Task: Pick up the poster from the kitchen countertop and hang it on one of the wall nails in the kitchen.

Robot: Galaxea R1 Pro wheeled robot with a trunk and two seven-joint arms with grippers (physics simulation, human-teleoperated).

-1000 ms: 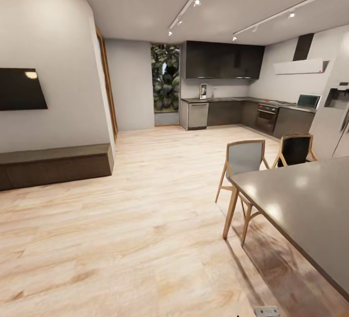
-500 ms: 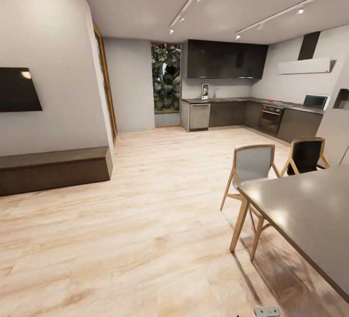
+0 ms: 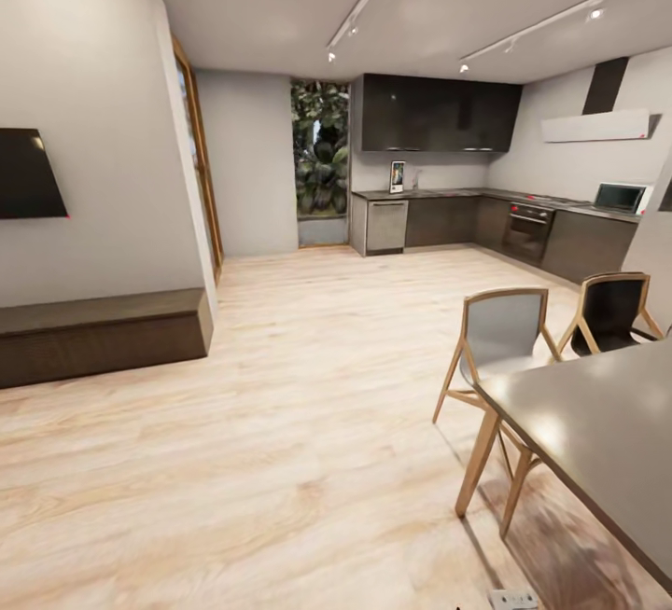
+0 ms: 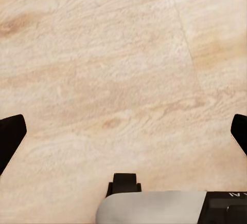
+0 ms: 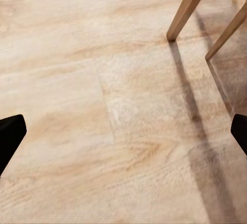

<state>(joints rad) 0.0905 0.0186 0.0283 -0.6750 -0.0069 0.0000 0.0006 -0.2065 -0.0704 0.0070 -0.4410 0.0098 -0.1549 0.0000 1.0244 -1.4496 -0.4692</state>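
Wooden floor point(image 3: 280, 423) lies ahead, the poster point(image 3: 398, 176) upright on the far countertop point(image 3: 448, 192); steer left of the table point(image 3: 597, 433) and chair point(image 3: 499, 339), both arms' fingers point(image 4: 11, 141) point(image 5: 10, 134) spread, empty.

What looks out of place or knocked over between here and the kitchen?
Nothing stands out. The wooden floor looks bare and unmarked, both chairs stand upright at the dining table, and the poster stands upright on the far kitchen countertop. Both grippers hang open over the floor.
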